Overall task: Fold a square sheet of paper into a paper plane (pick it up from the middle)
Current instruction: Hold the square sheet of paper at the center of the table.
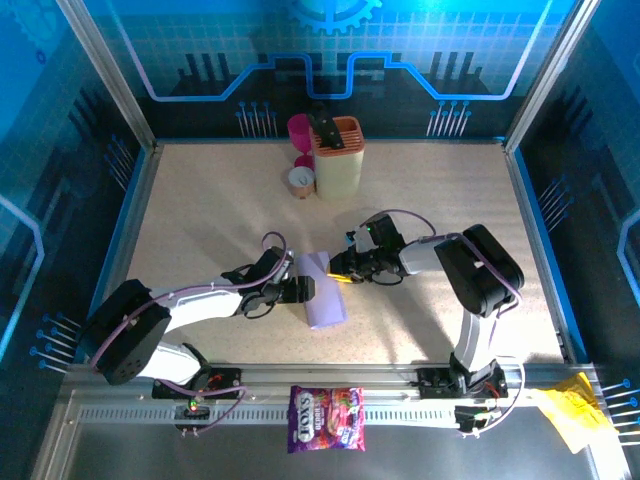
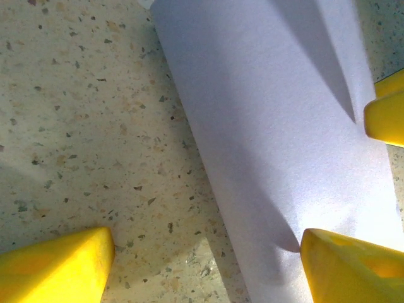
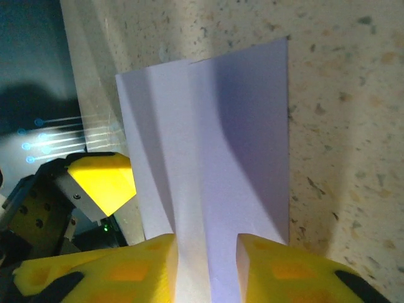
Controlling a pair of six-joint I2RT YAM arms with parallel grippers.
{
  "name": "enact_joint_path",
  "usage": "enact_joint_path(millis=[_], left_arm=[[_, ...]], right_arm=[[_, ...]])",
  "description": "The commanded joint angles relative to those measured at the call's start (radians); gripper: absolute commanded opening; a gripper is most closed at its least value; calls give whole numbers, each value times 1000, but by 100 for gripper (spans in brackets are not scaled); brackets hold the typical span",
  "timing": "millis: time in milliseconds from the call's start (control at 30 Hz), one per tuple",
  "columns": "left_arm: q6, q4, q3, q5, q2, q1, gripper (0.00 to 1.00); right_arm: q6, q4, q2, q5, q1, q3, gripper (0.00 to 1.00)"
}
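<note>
The square sheet of paper [image 1: 322,290] lies folded into a long lilac strip at the middle of the table, between both grippers. My left gripper [image 1: 303,290] is low at its left edge and open wide. In the left wrist view the gripper [image 2: 205,268] has one yellow fingertip [image 2: 60,265] over bare table and the other over the paper [image 2: 278,113]. My right gripper [image 1: 340,272] is at the strip's far end. In the right wrist view its jaws [image 3: 207,268] stand a little apart, with a raised crease of the paper [image 3: 214,145] running between them.
A beige holder [image 1: 338,155], a magenta cup [image 1: 300,130] and a small cup [image 1: 301,180] stand at the back centre. A sweets bag [image 1: 327,418] lies on the front rail. Yellow crumpled paper [image 1: 575,410] sits at the front right. Blue walls enclose the table.
</note>
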Motion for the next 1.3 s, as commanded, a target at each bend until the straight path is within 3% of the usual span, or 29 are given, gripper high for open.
enact_joint_path(millis=[0,433,800,1267], left_arm=[[-23,-8,13,-33,23,-6,79],[-12,-103,76,-79,48,-17,79],[39,-159,135,-92,79,-31,80],[67,-163,139,-97,79,-60,80]], right_arm=[[-40,-65,-64,29,-18,19,37],[-144,-266,-236,230,-57,-28,53],[-201,-322,-262,287,-36,-31,53],[-214,-313,-253,265,-22,-30,47]])
